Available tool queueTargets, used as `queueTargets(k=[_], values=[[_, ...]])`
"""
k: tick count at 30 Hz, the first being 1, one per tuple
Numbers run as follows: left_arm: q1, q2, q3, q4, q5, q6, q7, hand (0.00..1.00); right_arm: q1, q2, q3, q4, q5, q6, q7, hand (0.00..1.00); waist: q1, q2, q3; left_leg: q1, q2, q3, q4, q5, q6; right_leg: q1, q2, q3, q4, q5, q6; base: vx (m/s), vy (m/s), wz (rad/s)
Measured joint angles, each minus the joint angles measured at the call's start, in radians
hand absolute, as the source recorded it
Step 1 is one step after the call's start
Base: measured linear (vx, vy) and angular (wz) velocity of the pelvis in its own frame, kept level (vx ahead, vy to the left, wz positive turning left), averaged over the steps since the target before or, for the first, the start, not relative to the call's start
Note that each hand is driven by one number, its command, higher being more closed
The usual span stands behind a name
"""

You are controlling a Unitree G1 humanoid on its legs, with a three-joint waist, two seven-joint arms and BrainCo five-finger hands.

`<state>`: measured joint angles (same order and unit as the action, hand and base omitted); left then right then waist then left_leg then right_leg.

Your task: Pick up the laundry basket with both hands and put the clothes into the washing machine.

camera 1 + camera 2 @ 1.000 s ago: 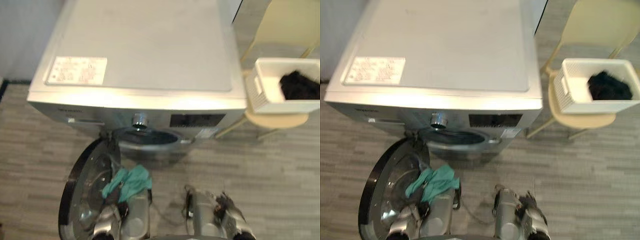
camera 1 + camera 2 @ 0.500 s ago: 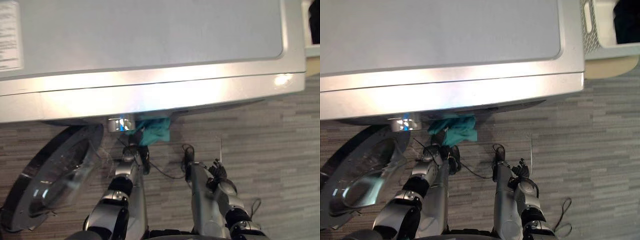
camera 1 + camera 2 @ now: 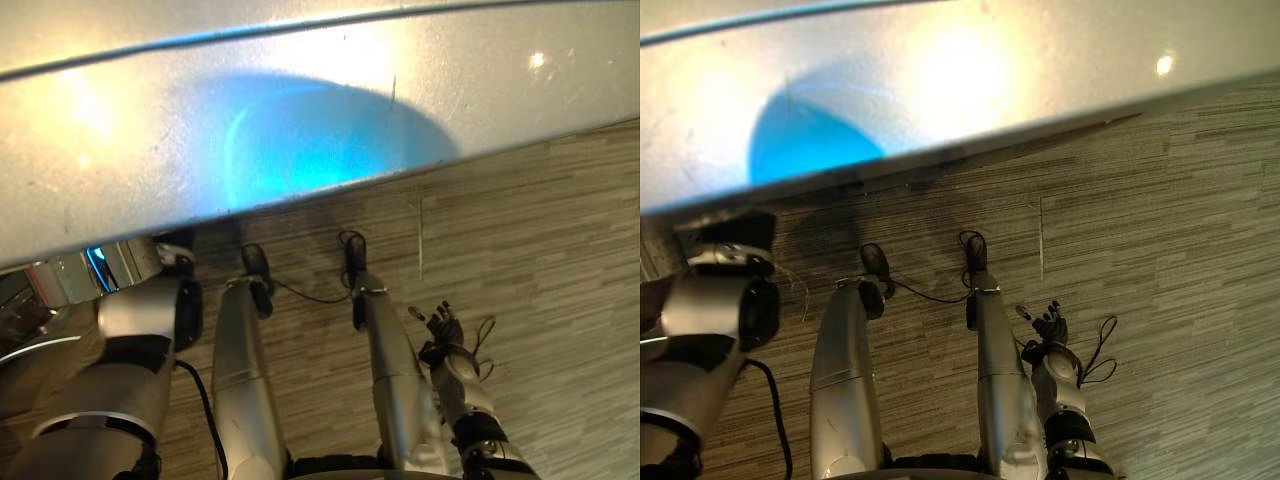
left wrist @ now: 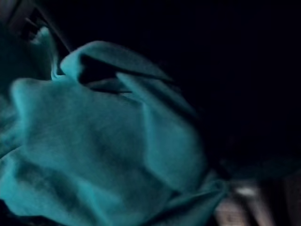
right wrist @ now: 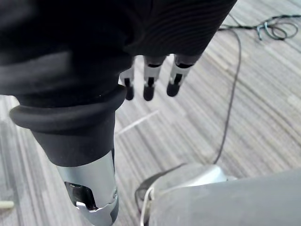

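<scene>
Washing machine (image 3: 300, 130) top overhangs your view; left arm (image 3: 135, 345) reaches under its edge. Teal cloth (image 4: 94, 141) bunched in dark past left wrist (drum, likely): light, limp, grab 1 thick fold. Left hand's hold: cannot tell. Right hand (image 3: 443, 328) hangs slack, holding nothing.

Your head eyes look steeply down, close over the washing machine (image 3: 300, 120), and both share the floor (image 3: 540, 250). Your wrist cameras: the left sits close on teal cloth (image 4: 94, 141), the right looks along the right hand (image 5: 149, 81).

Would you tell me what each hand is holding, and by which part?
Right hand holds nothing; left hand cannot be told, with teal cloth close before it.
</scene>
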<state>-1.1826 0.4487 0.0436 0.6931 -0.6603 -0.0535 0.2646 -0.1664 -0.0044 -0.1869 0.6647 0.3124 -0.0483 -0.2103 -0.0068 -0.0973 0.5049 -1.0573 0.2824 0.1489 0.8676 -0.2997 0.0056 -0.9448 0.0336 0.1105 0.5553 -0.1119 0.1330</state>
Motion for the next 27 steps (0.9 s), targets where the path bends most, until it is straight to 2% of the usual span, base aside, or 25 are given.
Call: queueTargets(k=[2, 5, 6, 8, 10, 12, 13, 14, 15, 18, 20, 22, 25, 27], values=[[-0.002, 0.0, -0.05, -0.015, -0.026, 0.004, 0.018, 1.0, 0.035, -0.002, 0.001, -0.027, 0.003, -0.013, 0.01, 0.0, 0.008, 0.003, 0.002, 0.002, -0.004, -0.004, 0.005, 0.0, 0.0, 0.004, 0.001, 0.0, 0.004, 0.0, 0.0, 0.03, 0.025, 0.06], [0.003, 0.0, -0.08, -0.025, -0.078, -0.045, 0.074, 1.0, 0.065, -0.008, -0.002, -0.033, 0.01, -0.022, 0.02, 0.0, 0.016, 0.01, 0.007, 0.002, -0.004, -0.003, 0.024, 0.0, 0.0, -0.008, -0.001, -0.007, 0.042, -0.001, -0.001, 0.0, 0.0, -0.01], [0.021, 0.004, -0.074, -0.066, -0.089, -0.061, 0.106, 0.0, 0.075, -0.008, -0.002, -0.038, 0.01, -0.023, 0.02, 0.0, 0.017, 0.01, 0.007, 0.002, -0.005, 0.001, 0.025, 0.0, 0.0, -0.017, -0.002, -0.007, 0.054, -0.001, -0.001, -0.02, -0.006, -0.07], [0.04, 0.022, -0.07, -0.111, -0.078, -0.095, 0.16, 0.0, 0.087, -0.013, -0.002, -0.054, 0.01, -0.023, 0.02, 0.0, 0.019, 0.016, 0.01, 0.002, -0.005, 0.004, 0.026, 0.0, 0.0, -0.022, -0.001, -0.01, 0.059, -0.001, -0.002, -0.02, -0.015, -0.08], [0.062, 0.038, -0.051, -0.136, -0.013, -0.096, 0.228, 0.0, 0.09, -0.022, -0.002, -0.054, 0.009, -0.023, 0.019, 0.0, 0.018, 0.017, 0.011, 0.002, -0.003, 0.002, 0.026, 0.0, 0.0, -0.024, -0.001, -0.019, 0.059, -0.007, -0.011, -0.03, -0.031, -0.03], [0.07, 0.045, -0.04, -0.143, 0.272, -0.01, 0.346, 0.0, 0.091, -0.04, 0.014, -0.045, 0.009, -0.032, 0.01, 0.0, 0.02, 0.021, 0.013, 0.002, -0.005, -0.008, 0.009, 0.01, -0.003, -0.022, -0.002, -0.026, 0.054, -0.007, -0.012, -0.03, -0.051, 0.12], [0.07, 0.043, -0.047, -0.143, 0.335, 0.018, 0.366, 0.0, 0.091, -0.042, 0.022, -0.04, 0.009, -0.036, 0.005, 0.0, 0.02, 0.021, 0.013, 0.002, -0.005, -0.011, 0.002, 0.014, -0.004, -0.021, -0.003, -0.028, 0.049, -0.007, -0.012, -0.02, -0.06, 0.19], [0.075, 0.042, -0.068, -0.142, 0.471, 0.078, 0.387, 0.0, 0.091, -0.043, 0.03, -0.027, 0.013, -0.054, -0.005, 0.0, 0.026, 0.021, 0.013, 0.002, -0.006, -0.013, -0.007, 0.021, -0.004, -0.019, -0.004, -0.031, 0.042, -0.007, -0.012, -0.01, -0.053, 0.19], [0.075, 0.038, -0.095, -0.142, 0.571, 0.126, 0.39, 0.0, 0.091, -0.044, 0.034, -0.024, 0.021, -0.068, -0.009, 0.0, 0.03, 0.022, 0.013, 0.004, -0.011, -0.014, -0.019, 0.029, -0.003, -0.015, -0.007, -0.033, 0.034, -0.006, -0.013, 0.0, -0.043, 0.17], [0.075, 0.018, -0.116, -0.127, 0.745, 0.204, 0.371, 0.0, 0.091, -0.044, 0.049, -0.02, 0.041, -0.09, -0.011, 0.0, 0.03, 0.022, 0.014, 0.011, -0.019, -0.028, -0.022, 0.031, -0.003, 0.008, -0.009, -0.046, 0.015, -0.004, -0.016, 0.01, 0.01, 0.11], [0.074, -0.007, -0.111, -0.103, 0.835, 0.24, 0.344, 0.0, 0.091, -0.043, 0.05, -0.007, 0.051, -0.097, -0.012, 0.0, 0.029, 0.023, 0.014, 0.021, -0.02, -0.035, -0.024, 0.031, -0.003, 0.028, -0.014, -0.053, -0.002, -0.003, -0.016, 0.01, 0.024, 0.11], [0.07, -0.038, -0.072, -0.057, 0.87, 0.258, 0.318, 0.0, 0.091, -0.041, 0.052, 0.001, 0.063, -0.097, -0.013, 0.0, 0.029, 0.023, 0.014, 0.036, -0.022, -0.034, -0.028, 0.031, -0.003, 0.051, -0.016, -0.052, -0.021, 0.006, -0.013, 0.01, 0.04, 0.02], [0.069, -0.058, -0.034, -0.036, 0.777, 0.259, 0.296, 0.0, 0.091, -0.04, 0.067, 0.003, 0.08, -0.089, -0.012, 0.0, 0.024, 0.023, 0.014, 0.052, -0.02, -0.024, -0.038, 0.032, -0.002, 0.067, -0.015, -0.043, -0.043, 0.021, -0.012, 0.0, 0.033, -0.09], [0.069, -0.057, -0.01, -0.006, 0.765, 0.261, 0.282, 0.0, 0.091, -0.042, 0.066, 0.004, 0.08, -0.079, -0.012, 0.0, 0.025, 0.022, 0.013, 0.062, -0.018, -0.015, -0.041, 0.032, -0.002, 0.07, -0.011, -0.032, -0.046, 0.026, -0.013, -0.02, 0.002, -0.12]])
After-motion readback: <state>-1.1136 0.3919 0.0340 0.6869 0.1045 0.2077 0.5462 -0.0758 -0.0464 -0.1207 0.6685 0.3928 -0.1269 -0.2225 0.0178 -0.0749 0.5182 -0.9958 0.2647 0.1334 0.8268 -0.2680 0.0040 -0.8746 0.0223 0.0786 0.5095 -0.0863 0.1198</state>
